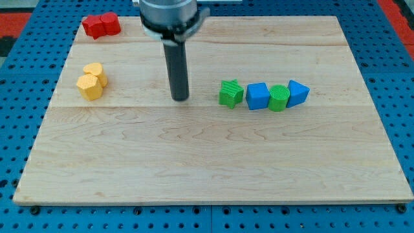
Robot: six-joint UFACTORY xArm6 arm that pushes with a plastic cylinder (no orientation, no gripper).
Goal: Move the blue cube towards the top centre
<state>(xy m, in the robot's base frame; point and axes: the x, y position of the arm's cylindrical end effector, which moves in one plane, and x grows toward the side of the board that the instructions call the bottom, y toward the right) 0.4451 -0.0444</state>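
Camera view shows your tip (180,98) well left of the blue wooden cube (257,96), touching nothing. No gripper exists here. You should go below the cube, then push it upward and slightly left.

On the board (207,168), my tip (180,98) stands a little left of centre, apart from every block. To its right runs a row of four blocks, each touching or just beside the next: green star (230,93), blue cube (257,96), green cylinder (279,98), blue wedge (297,92) (the rightmost). Well to the tip's left, near the board's left edge, two yellow blocks (92,80) touch, one behind the other. At the view's top left corner of the board, two red blocks (101,25) sit side by side, touching.
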